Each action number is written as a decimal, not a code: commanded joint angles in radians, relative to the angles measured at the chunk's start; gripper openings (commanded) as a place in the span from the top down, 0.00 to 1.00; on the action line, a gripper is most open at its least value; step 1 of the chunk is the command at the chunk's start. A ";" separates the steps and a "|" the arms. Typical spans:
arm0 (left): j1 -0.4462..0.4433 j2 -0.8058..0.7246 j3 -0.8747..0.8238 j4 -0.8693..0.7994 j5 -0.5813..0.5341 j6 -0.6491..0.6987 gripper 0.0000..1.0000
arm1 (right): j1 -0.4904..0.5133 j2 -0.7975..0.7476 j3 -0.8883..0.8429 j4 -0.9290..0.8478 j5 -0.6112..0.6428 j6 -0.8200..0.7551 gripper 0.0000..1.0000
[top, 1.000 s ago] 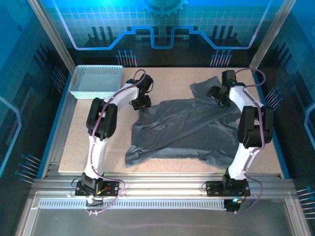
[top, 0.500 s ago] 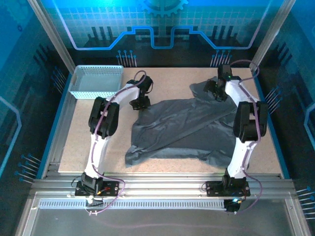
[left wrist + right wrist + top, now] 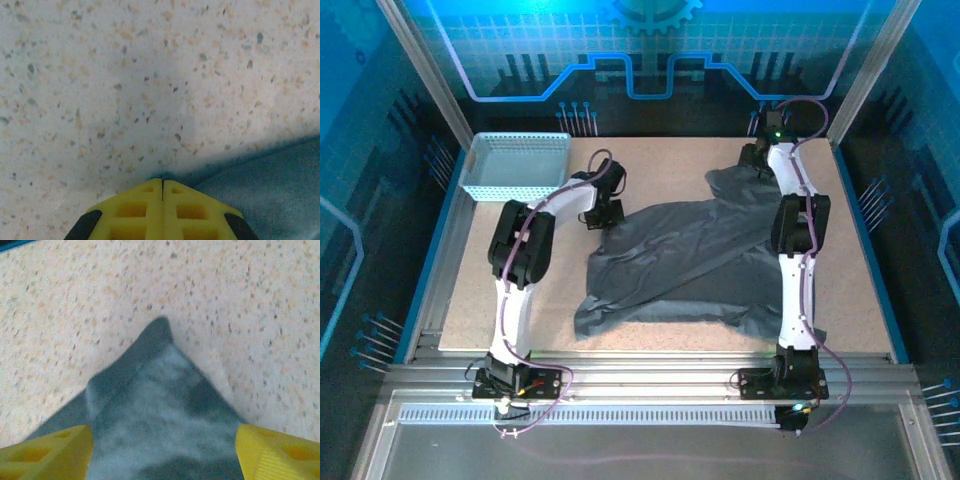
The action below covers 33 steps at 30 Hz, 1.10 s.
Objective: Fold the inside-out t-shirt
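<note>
Left gripper (image 3: 162, 183) closed at shirt (image 3: 690, 260) edge, pinch unclear; right gripper (image 3: 163, 434) wide astride shirt corner. Basket (image 3: 512, 186) upper left.

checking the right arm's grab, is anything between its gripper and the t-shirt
Nothing visible. The right gripper is open, and a corner of the t-shirt lies between its fingers on the table. The basket sits far off, rear left.
</note>
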<state>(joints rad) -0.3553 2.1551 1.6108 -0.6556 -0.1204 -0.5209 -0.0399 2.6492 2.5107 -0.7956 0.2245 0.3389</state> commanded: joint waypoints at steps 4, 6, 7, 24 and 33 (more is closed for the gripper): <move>-0.011 -0.127 -0.110 0.105 0.084 0.003 1.00 | -0.032 0.092 0.140 0.022 -0.061 -0.022 0.28; -0.011 -0.161 -0.149 0.134 0.111 -0.009 1.00 | -0.037 0.112 0.155 0.054 -0.080 -0.013 0.28; -0.011 -0.177 -0.166 0.144 0.118 -0.015 1.00 | -0.038 0.131 0.176 0.060 -0.096 -0.008 0.29; -0.008 -0.450 -0.448 0.404 0.225 -0.085 1.00 | -0.048 0.215 0.287 0.049 -0.192 0.018 0.90; 0.077 -0.559 -0.565 0.526 0.319 -0.119 1.00 | -0.059 -0.054 0.107 0.058 -0.205 0.011 1.00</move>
<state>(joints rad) -0.3298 1.6405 1.0786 -0.2020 0.1303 -0.6075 -0.0826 2.7689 2.6579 -0.7406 0.0402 0.3580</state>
